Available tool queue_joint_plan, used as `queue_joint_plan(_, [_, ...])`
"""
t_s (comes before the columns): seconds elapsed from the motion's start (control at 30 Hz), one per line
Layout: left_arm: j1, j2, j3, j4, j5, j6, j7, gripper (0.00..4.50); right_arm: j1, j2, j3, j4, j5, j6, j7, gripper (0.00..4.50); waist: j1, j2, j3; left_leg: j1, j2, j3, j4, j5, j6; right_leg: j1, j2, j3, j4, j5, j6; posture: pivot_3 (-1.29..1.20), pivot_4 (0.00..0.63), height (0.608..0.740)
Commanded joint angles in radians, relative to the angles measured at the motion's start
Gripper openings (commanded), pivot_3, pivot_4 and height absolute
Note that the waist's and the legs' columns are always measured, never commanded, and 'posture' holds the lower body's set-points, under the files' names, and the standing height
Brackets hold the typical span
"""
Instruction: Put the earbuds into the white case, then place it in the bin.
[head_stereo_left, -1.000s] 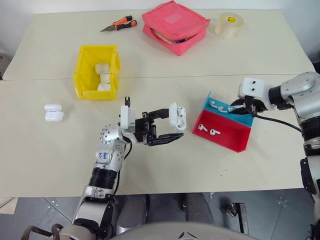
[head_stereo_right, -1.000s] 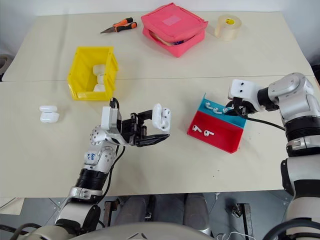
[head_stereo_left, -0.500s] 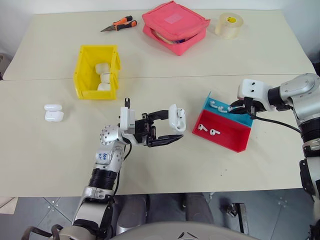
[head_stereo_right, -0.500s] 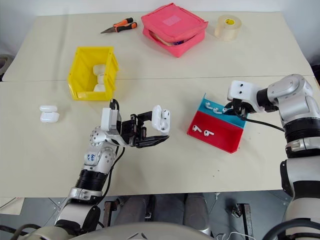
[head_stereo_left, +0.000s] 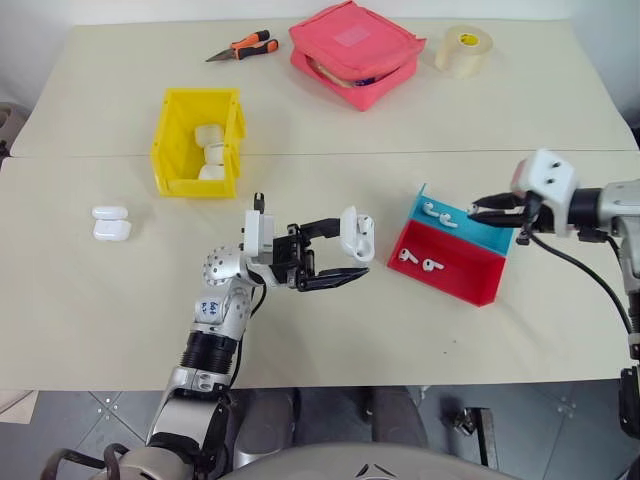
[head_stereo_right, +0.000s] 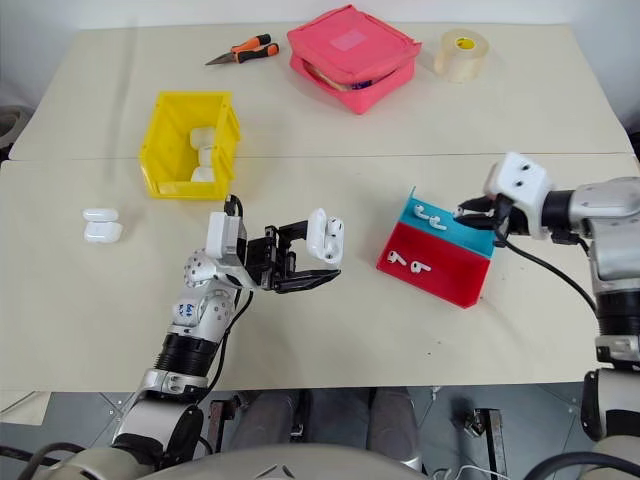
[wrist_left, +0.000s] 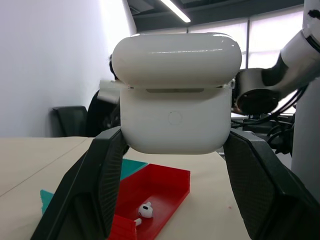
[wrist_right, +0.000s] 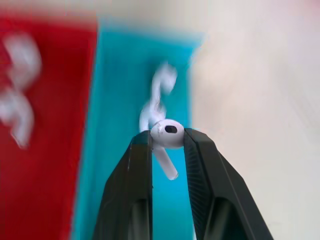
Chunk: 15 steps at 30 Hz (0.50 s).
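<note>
My left gripper (head_stereo_left: 352, 250) is shut on the white case (head_stereo_left: 356, 234) and holds it above the table's middle with its lid raised; the left wrist view has the case (wrist_left: 175, 120) wedged between both fingers. At the right edge of the red and blue tray (head_stereo_left: 470, 285), my right gripper (head_stereo_left: 474, 211) is shut on one of the earbuds (wrist_right: 169, 131), lifted just off the blue half. Two earbuds lie in the blue half and two (head_stereo_left: 405, 256) lie in the red half. The yellow bin (head_stereo_left: 172, 140) stands at the far left with white cases (head_stereo_left: 208, 150) inside.
One more white case lies on the table at the left. A pink pouch (head_stereo_left: 355, 50), a roll of tape (head_stereo_left: 460, 48) and orange-handled pliers (head_stereo_left: 238, 48) sit along the far edge.
My right gripper has closed on an earbud in the blue half and drawn back and up to the right with it. The left gripper and case have stayed put.
</note>
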<state>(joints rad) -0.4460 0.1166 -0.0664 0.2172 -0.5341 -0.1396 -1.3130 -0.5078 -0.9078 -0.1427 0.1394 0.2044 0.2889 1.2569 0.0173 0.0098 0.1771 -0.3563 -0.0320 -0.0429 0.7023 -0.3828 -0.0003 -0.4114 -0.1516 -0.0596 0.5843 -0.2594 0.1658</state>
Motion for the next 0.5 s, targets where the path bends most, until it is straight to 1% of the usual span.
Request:
queue_joint_plan(0.03, [-0.019,-0.004,-0.002,0.000,-0.024,0.012,-0.023,2.70,0.078,0.035,-0.138,-0.202,0.182,0.150,-0.065,0.51,0.001,0.000,0.000,0.000,0.000,0.000,0.000,0.000,0.000,0.000,0.000,0.000,0.000,0.000,0.000,0.00,0.150,0.740])
queue_joint_plan(0.07, [-0.022,-0.002,-0.001,0.002,-0.026,0.017,-0.027,2.70,0.104,0.053,-0.162,-0.249,0.221,0.179,-0.086,0.51,0.004,0.000,0.000,0.000,0.000,0.000,0.000,0.000,0.000,0.000,0.000,0.000,0.000,0.000,0.000,0.00,0.150,0.740])
queue_joint_plan(0.17, [-0.039,-0.001,0.000,0.015,-0.024,0.028,-0.036,2.70,0.206,0.186,-0.235,-0.448,0.432,0.295,-0.195,0.51,0.007,0.000,0.000,0.000,0.001,-0.001,0.000,0.000,0.000,0.000,0.000,0.000,0.001,0.000,0.000,0.00,0.150,0.740])
queue_joint_plan(0.27, [-0.052,0.003,0.002,0.022,-0.021,0.038,-0.041,2.70,0.252,0.319,-0.257,-0.607,0.723,0.448,-0.369,0.51,0.006,0.000,0.000,0.000,0.000,-0.001,0.001,0.000,0.000,0.000,0.000,0.001,0.001,0.000,0.000,0.00,0.150,0.740])
queue_joint_plan(0.33, [-0.057,0.007,0.002,0.024,-0.017,0.045,-0.040,2.70,0.274,0.408,-0.254,-0.676,0.887,0.480,-0.490,0.51,0.006,0.000,0.000,0.000,0.000,-0.001,0.001,0.000,0.000,0.000,0.000,0.001,0.001,0.000,0.000,0.00,0.150,0.740])
queue_joint_plan(0.4, [-0.061,0.012,0.003,0.028,-0.009,0.048,-0.035,2.70,0.287,0.467,-0.235,-0.721,0.974,0.479,-0.590,0.51,0.006,0.000,0.000,0.001,0.001,-0.002,0.001,0.000,0.000,0.000,0.000,0.000,0.001,0.000,0.000,0.00,0.150,0.740])
queue_joint_plan(0.5, [-0.067,0.015,0.001,0.035,0.005,0.045,-0.022,2.70,0.319,0.522,-0.180,-0.770,1.018,0.465,-0.670,0.51,0.007,0.000,0.000,0.001,-0.001,-0.002,0.001,0.000,0.000,0.000,0.000,0.001,0.001,0.000,0.000,0.00,0.150,0.740])
